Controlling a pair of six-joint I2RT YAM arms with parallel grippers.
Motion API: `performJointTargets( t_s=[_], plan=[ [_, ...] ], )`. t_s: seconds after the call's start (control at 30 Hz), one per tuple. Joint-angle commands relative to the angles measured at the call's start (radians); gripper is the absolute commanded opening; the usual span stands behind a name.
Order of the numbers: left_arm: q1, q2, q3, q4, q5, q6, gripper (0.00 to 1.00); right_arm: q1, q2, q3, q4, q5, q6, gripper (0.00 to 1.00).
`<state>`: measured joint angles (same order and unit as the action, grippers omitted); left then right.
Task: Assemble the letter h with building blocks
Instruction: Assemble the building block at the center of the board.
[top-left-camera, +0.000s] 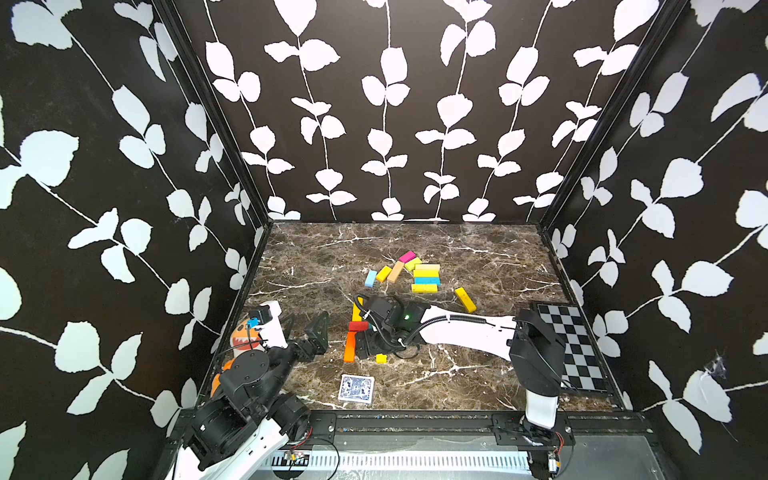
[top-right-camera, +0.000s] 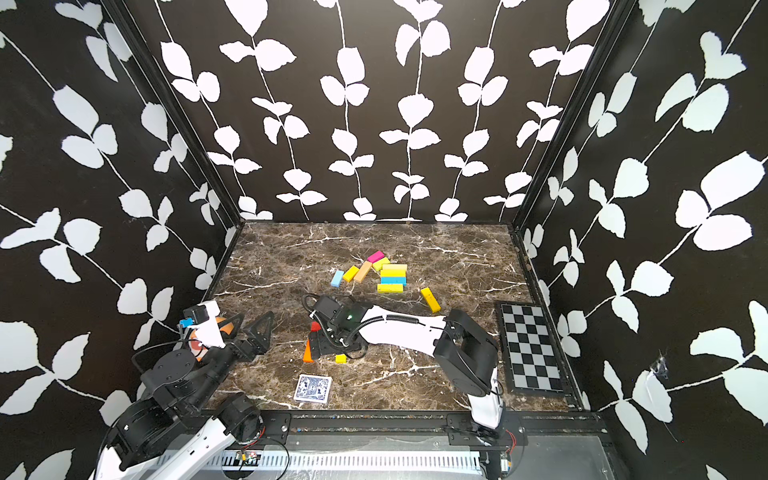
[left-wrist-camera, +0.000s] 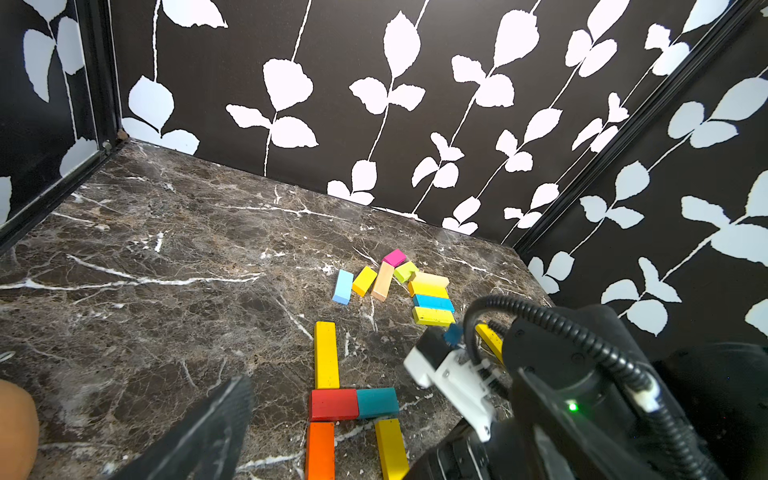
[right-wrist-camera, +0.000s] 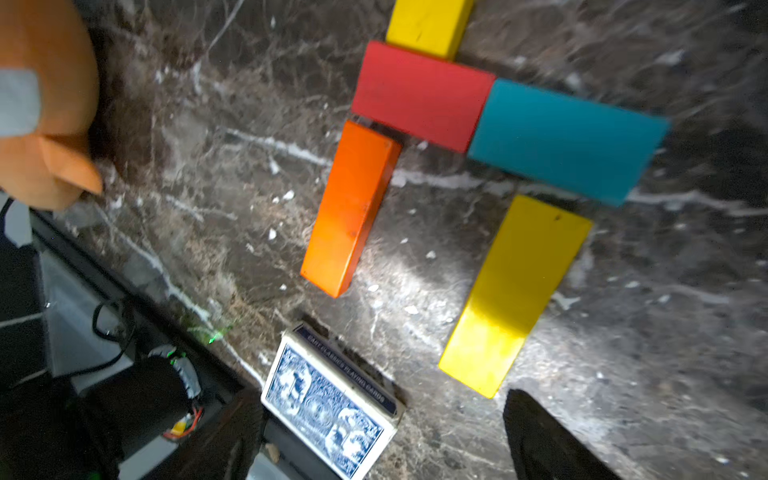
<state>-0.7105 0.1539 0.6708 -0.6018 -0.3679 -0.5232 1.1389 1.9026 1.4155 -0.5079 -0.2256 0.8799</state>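
Lower centre of the desk (top-left-camera: 457, 249), the h looks finished: upper yellow block (left-wrist-camera: 326, 353), red block (left-wrist-camera: 333, 404), orange block (left-wrist-camera: 320, 449), teal block (left-wrist-camera: 377, 402), lower yellow block (left-wrist-camera: 390, 446). Right hand (top-left-camera: 368, 345) hangs released above; left hand (top-right-camera: 251, 328) spread wide, empty.

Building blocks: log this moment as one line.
h: five blocks, looks complete | yellow leg block: lying flat, free | right fingers: empty | left fingers: open, aside

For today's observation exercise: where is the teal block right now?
The left wrist view shows the teal block flat on the table near its middle, end to end with the red block; a yellow block starts at its other end.
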Motion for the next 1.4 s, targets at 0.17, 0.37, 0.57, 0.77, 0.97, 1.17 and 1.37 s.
performJointTargets(
  t_s=[0.17, 0.37, 0.57, 0.77, 0.97, 1.17, 1.37],
  plan=[
    [0.003, 0.002, 0.028, -0.028, -0.016, 0.011, 0.99, 0.037, 0.034, -0.033, 0.054, -0.162, -0.067, 0.91],
    [0.003, 0.019, 0.027, -0.026, -0.014, 0.011, 0.99, 0.05, 0.06, -0.037, 0.036, -0.16, -0.091, 0.9],
    [0.003, 0.022, 0.027, -0.02, -0.019, 0.011, 0.99, 0.057, 0.071, -0.044, 0.024, -0.141, -0.11, 0.9],
    [0.003, 0.032, 0.025, -0.018, -0.019, 0.011, 0.99, 0.056, 0.088, -0.041, 0.026, -0.125, -0.114, 0.9],
    [0.003, 0.033, 0.029, -0.018, -0.028, 0.014, 0.99, 0.055, 0.098, -0.033, 0.015, -0.099, -0.116, 0.9],
    [0.003, 0.036, 0.029, -0.019, -0.029, 0.015, 0.99, 0.049, 0.101, -0.026, 0.019, -0.083, -0.118, 0.9],
    [0.003, 0.038, 0.029, -0.022, -0.034, 0.017, 0.99, 0.044, 0.105, -0.015, 0.02, -0.078, -0.121, 0.91]
  ],
)
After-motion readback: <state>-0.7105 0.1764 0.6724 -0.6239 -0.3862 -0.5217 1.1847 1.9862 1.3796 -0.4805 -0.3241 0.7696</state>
